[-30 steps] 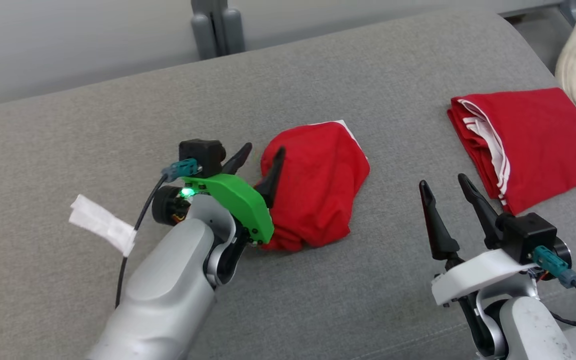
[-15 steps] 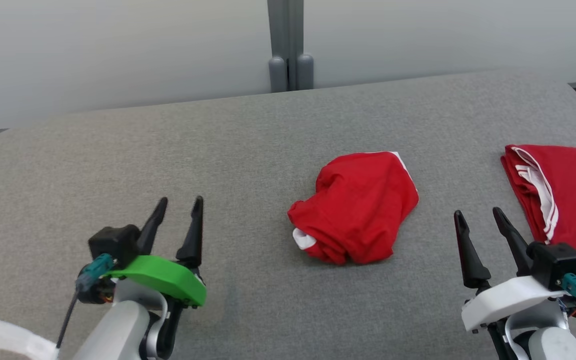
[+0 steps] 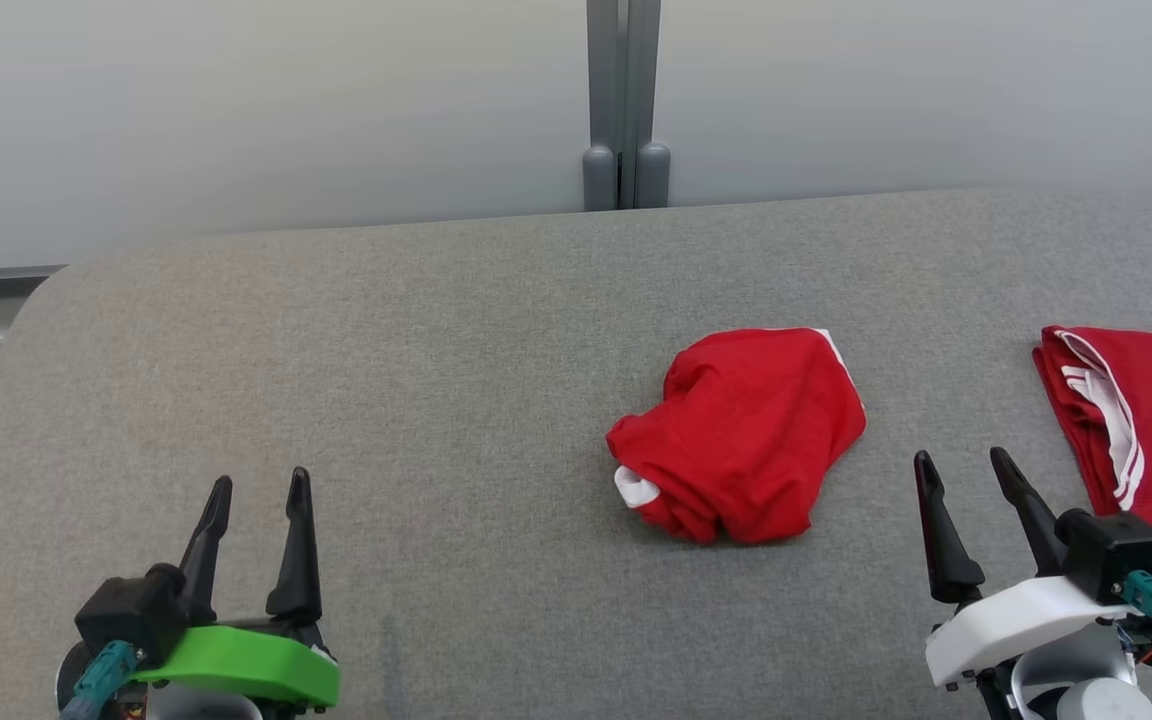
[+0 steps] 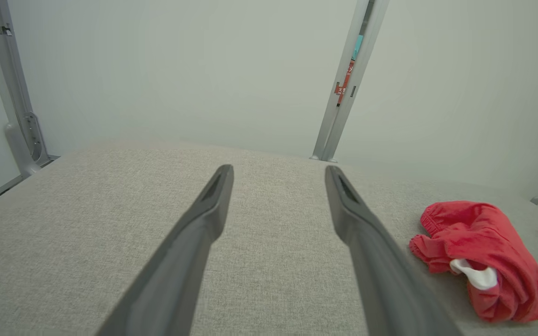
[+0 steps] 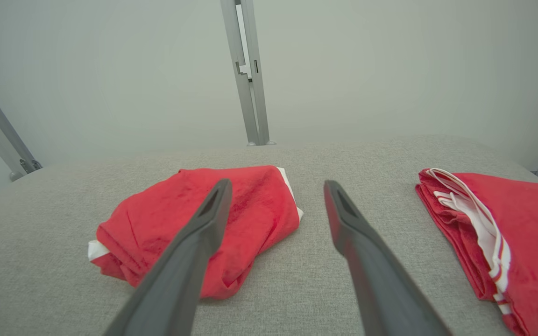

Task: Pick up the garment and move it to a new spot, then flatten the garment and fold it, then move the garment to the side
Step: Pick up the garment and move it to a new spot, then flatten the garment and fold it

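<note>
While left claw (image 3: 261, 478) and right claw (image 3: 961, 455) stand released | crumpled red cloth garment (image 3: 741, 435) — likely soft, light, limp | pinch a raised fold.

You've got soft, even light, no glare. Faint shadow under the garment (image 5: 157, 210) just past the right jaws. Wrist cams: jaws blur near the lens, posts (image 4: 343, 93) lean w/ wide-angle bend. Head cam sharp.
</note>
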You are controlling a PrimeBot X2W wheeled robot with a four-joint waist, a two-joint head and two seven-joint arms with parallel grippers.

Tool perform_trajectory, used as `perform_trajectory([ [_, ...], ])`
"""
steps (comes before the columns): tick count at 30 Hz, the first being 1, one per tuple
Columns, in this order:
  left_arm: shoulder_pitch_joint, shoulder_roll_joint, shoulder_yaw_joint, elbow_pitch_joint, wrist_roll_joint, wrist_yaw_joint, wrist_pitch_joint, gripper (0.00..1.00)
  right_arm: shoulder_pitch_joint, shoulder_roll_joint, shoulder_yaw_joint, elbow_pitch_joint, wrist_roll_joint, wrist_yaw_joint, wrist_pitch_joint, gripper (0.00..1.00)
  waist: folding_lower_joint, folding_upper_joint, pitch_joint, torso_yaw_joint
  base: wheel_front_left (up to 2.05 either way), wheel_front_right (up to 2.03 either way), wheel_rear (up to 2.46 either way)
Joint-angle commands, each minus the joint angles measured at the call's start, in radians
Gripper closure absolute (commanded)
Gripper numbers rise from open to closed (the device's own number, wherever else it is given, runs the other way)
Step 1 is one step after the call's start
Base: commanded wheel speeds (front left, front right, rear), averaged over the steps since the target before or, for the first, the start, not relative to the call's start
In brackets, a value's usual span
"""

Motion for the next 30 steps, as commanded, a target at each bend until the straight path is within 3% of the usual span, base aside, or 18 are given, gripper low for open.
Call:
perform_trajectory([
  [1,0.021,-0.006,0.014,-0.010,0.019,-0.012,-0.002,0.00,0.007,0.001,0.002,0.003,0.004,-0.002,-0.007,0.00,0.0001,0.0000,-0.001,-0.001,0.00,0.00,0.00],
  [15,0.059,-0.090,0.139,0.004,0.117,-0.092,-0.003,0.00,-0.007,0.009,0.009,0.017,-0.002,-0.002,-0.007,0.00,0.0001,0.0000,0.000,-0.012,0.00,0.00,0.00],
  [30,-0.041,-0.113,0.123,0.089,0.094,-0.119,0.029,0.00,-0.036,0.008,0.048,0.009,-0.003,-0.002,-0.009,0.00,0.0001,0.0000,0.050,-0.055,0.00,0.00,0.00],
])
